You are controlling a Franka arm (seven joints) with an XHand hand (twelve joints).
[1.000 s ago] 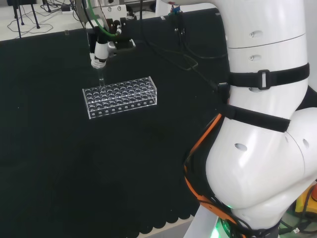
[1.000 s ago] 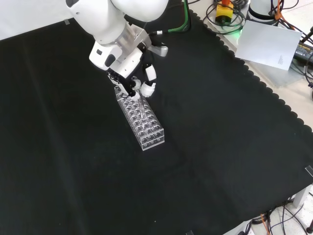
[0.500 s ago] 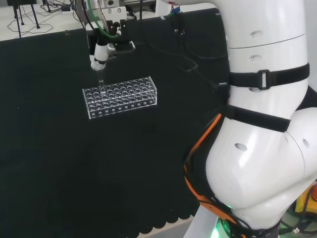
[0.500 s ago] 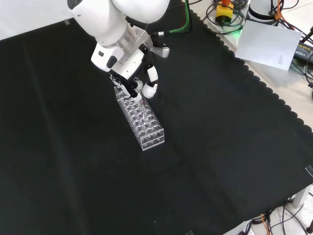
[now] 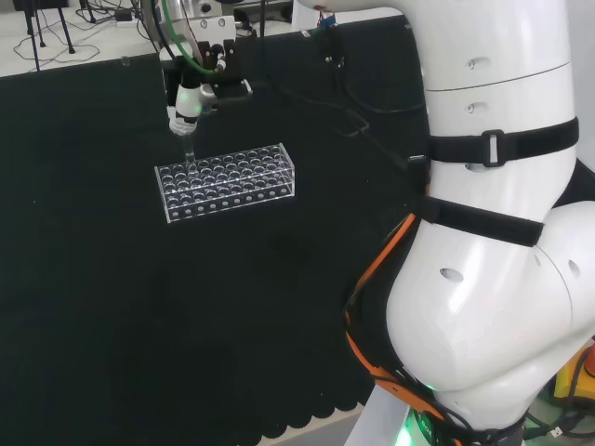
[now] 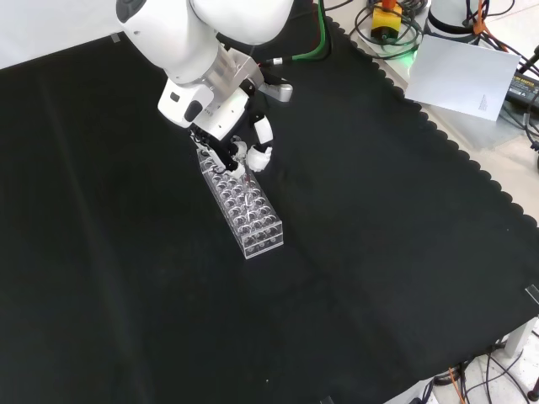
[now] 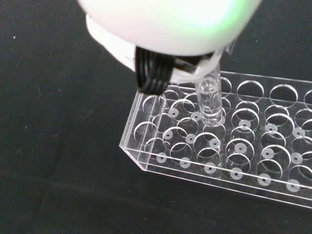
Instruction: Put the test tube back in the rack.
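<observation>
**Test tube's tip at mouth of a hole near end of rack; hand gripping it from above**

The hand (image 5: 188, 102) stands over the left end of the clear test tube rack (image 5: 230, 181) in the head view, fingers pinched on the top of a clear test tube (image 7: 210, 100). In the wrist view the tube is upright, its bottom tip just at the mouth of a hole in the rack's top plate, near the end wall and in an inner row. Neighbouring holes around it appear vacant.

In the front view the hand (image 6: 244, 151) sits at the rack's far end; the rack (image 6: 242, 206) runs lengthwise toward the camera.

Clearance: the rack stands alone on the black cloth (image 6: 362, 252), with open cloth on every side. The cloth's scalloped edge runs along the right of the front view, well apart from the rack.

Surroundings: beyond that edge lie a white sheet of paper (image 6: 463, 76) and cables (image 6: 383, 38). The arm's white links (image 5: 493, 232) occupy the right of the head view.
</observation>
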